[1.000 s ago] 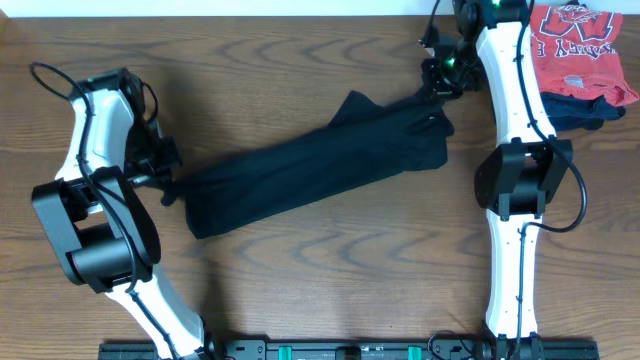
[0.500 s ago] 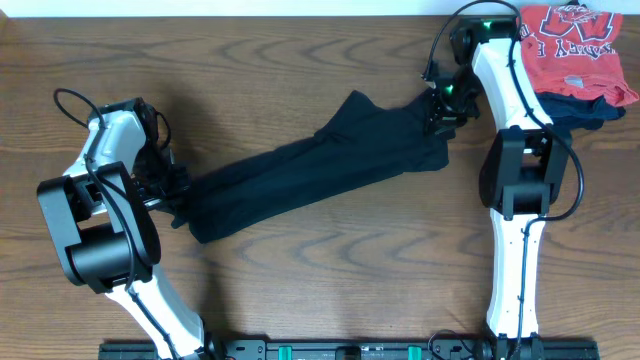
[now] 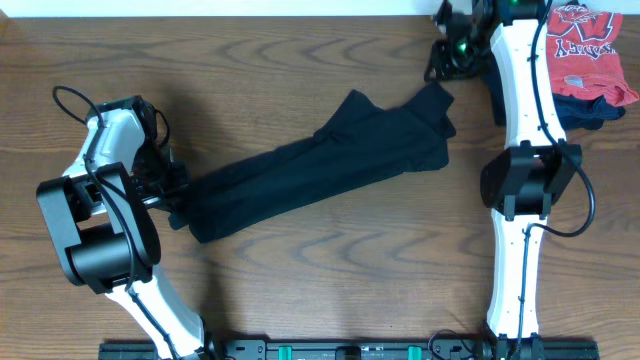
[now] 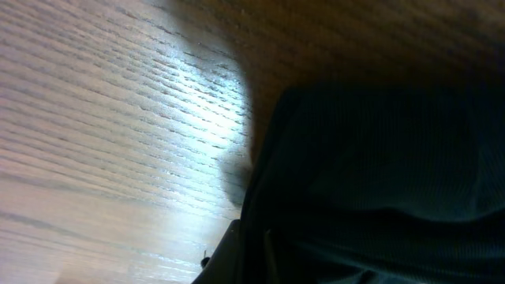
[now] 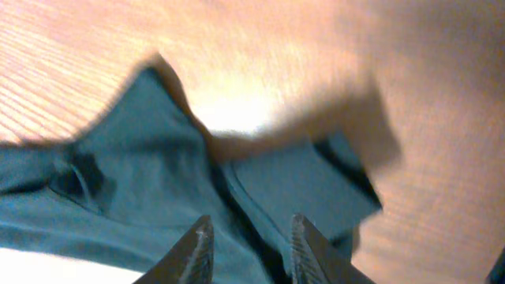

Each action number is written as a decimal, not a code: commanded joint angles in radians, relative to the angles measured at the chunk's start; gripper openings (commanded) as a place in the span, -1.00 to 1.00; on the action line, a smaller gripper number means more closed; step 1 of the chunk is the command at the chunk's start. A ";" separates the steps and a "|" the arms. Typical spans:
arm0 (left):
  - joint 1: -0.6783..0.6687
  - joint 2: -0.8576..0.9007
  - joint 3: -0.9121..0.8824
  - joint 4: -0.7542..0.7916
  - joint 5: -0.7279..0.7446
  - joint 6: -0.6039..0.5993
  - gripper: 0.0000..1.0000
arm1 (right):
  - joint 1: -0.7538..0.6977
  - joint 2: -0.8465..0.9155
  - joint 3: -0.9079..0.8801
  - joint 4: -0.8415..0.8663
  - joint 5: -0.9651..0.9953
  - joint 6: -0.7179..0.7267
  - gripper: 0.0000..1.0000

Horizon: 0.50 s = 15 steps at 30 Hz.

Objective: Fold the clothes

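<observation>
The black pants lie in a long slanted band across the bench, low at the left and high at the right. Since 0.5 s ago the right tool has left the cloth's upper right corner and now sits nearer the far edge, clear of it. Its 2 fingers stand apart with nothing between them. The left tool stays at the band's left end; whether it is clamped there I cannot tell. The red T-shirt lies on a navy garment at the far right.
</observation>
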 commanded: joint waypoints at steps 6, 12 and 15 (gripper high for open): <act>0.002 -0.028 0.018 0.020 -0.012 0.002 -0.88 | 0.156 -0.013 -0.038 0.148 0.029 -0.056 -0.05; 0.002 -0.028 0.018 0.038 -0.012 0.002 -0.88 | 0.215 -0.013 -0.155 0.285 0.051 -0.055 0.11; 0.002 -0.028 0.018 0.050 -0.012 0.002 -0.88 | 0.215 -0.013 -0.195 0.327 0.047 -0.054 0.12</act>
